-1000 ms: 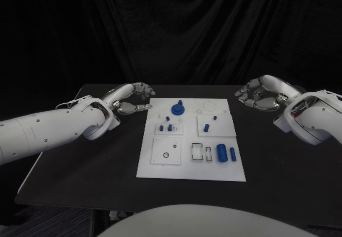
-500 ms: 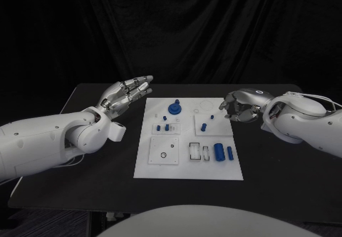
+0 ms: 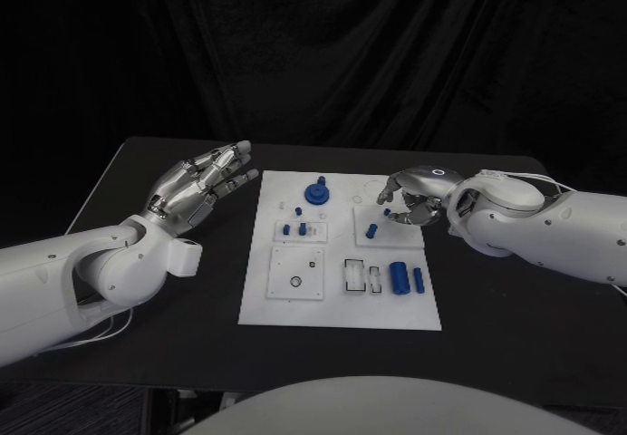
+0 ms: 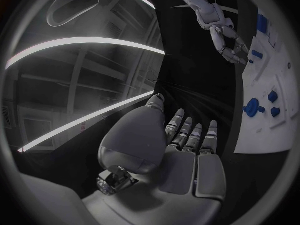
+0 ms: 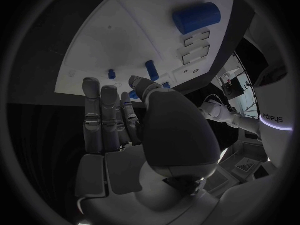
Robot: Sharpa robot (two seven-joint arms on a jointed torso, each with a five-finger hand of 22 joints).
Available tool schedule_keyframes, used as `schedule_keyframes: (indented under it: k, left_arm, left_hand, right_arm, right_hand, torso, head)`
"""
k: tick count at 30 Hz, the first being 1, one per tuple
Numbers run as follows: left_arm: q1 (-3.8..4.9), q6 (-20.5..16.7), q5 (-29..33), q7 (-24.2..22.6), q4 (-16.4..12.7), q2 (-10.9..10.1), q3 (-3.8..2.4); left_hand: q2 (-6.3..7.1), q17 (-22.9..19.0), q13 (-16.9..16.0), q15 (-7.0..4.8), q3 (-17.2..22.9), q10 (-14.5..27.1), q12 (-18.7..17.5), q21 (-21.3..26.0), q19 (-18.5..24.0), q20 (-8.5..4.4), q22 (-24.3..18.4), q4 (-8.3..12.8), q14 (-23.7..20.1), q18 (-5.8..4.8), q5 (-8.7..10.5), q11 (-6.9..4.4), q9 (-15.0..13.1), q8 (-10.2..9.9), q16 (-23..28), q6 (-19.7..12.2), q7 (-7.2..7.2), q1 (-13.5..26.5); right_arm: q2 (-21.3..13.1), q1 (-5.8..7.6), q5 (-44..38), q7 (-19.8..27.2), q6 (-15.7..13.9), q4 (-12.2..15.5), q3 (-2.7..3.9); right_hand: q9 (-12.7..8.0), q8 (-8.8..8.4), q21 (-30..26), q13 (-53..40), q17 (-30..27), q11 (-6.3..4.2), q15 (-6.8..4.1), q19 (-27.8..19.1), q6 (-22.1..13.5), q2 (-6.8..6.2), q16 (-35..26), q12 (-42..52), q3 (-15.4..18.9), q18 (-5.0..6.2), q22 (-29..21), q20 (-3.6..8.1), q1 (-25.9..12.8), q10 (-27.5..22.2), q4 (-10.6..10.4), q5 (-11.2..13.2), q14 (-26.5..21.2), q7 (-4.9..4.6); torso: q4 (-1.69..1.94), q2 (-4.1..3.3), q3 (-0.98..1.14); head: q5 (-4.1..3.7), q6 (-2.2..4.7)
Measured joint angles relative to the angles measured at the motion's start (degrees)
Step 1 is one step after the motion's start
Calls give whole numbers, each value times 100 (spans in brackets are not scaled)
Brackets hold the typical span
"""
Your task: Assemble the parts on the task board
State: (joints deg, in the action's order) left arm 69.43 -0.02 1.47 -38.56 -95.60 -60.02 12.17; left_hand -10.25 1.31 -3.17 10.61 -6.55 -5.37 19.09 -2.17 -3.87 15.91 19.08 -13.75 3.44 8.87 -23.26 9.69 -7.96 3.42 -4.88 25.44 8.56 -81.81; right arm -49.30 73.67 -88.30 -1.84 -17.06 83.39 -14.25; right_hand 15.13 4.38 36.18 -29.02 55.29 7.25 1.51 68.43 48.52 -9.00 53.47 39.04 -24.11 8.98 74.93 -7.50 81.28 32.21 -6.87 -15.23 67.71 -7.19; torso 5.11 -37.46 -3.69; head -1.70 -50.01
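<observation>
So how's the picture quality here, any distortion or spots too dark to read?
Head view: evenly lit, the white task board reads clearly against the black table, backdrop fully dark. Left wrist view: strong fisheye bending, left hand dim. Right wrist view: same curvature, right hand shadowed, with blue parts near the rim stretched.

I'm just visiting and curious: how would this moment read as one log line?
left robot hand: open, raised beside task board | right robot hand: part open, over board's far right | parts: untouched
</observation>
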Motion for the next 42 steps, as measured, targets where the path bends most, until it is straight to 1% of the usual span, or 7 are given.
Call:
schedule_keyframes:
  k: [3,9,15,22,29,35,42]
  left_arm:
    - [0,52,40,-5,-36,-15,1]
    - [0,142,83,-13,-73,-18,1]
    - [0,209,100,-17,-75,-18,1]
    - [0,272,109,-21,-66,-10,1]
    - [0,315,113,-23,-32,13,0]
    - [0,348,116,-26,0,30,0]
    - [0,402,118,-28,34,73,0]
  left_hand:
    - [-34,0,25,16,17,0,-1,0,-18,18,0,81,16,-1,-66,0,0,0,-20,27,13,-35]
    - [-63,18,48,118,49,-19,82,0,-70,70,80,223,76,-1,-161,59,8,22,-129,68,13,-111]
    - [-88,28,48,159,65,-40,126,0,-100,99,126,286,118,-1,-204,80,8,44,-176,68,13,-136]
    - [-89,35,48,200,89,-19,153,0,-165,95,180,357,159,-3,-249,100,8,45,-242,109,13,-137]
    - [-89,35,48,241,115,-38,153,-24,-218,93,219,401,161,-9,-280,119,15,44,-266,109,13,-137]
    - [-111,42,48,283,161,-39,193,-49,-265,98,255,461,203,-95,-286,164,21,59,-311,109,14,-159]
    - [-111,95,47,476,255,-98,304,-127,-572,98,482,602,458,-276,-310,222,27,92,-687,180,44,-159]
  right_arm:
    - [47,-38,-55,3,-5,-79,0]
    - [168,-93,-129,33,-35,-323,0]
    - [262,-140,-163,69,-64,-454,2]
    - [276,-168,-184,59,-81,-548,2]
    - [275,-176,-192,49,-81,-610,12]
    - [309,-191,-193,54,-116,-661,18]
    - [327,-222,-179,65,-151,-708,20]
  right_hand:
    - [0,0,0,31,-4,-14,0,0,0,14,0,0,0,0,0,0,14,14,0,-28,0,0]
    - [41,85,0,163,-45,-15,0,58,84,120,27,-51,-57,0,-1,3,33,207,57,-322,0,-3]
    - [129,207,0,331,-104,-29,0,78,282,125,26,-164,-120,0,-1,23,38,302,120,-676,0,-13]
    - [209,262,59,477,-120,-9,0,78,298,125,93,-262,-182,0,-1,23,38,322,230,-1094,0,-11]
    - [325,382,221,538,-46,-18,-3,183,423,186,223,-262,-151,-1,-2,22,-24,415,262,-1116,63,13]
    - [403,449,221,558,-62,-40,-3,183,482,209,223,-261,-119,-1,-2,22,-49,476,293,-1138,63,31]
    - [574,574,221,565,-83,-72,9,182,503,231,223,-241,-88,-2,-2,22,-72,609,373,-1138,74,52]
  torso:
    - [55,-27,-55]
    - [119,-66,-133]
    - [143,-94,-177]
    - [124,-119,-177]
    - [98,-141,-169]
    - [101,-138,-172]
    - [110,-124,-191]
  head:
    - [-59,0]
    - [-155,-1]
    - [-158,-1]
    - [-123,-1]
    - [-96,2]
    - [-114,2]
    - [-99,2]
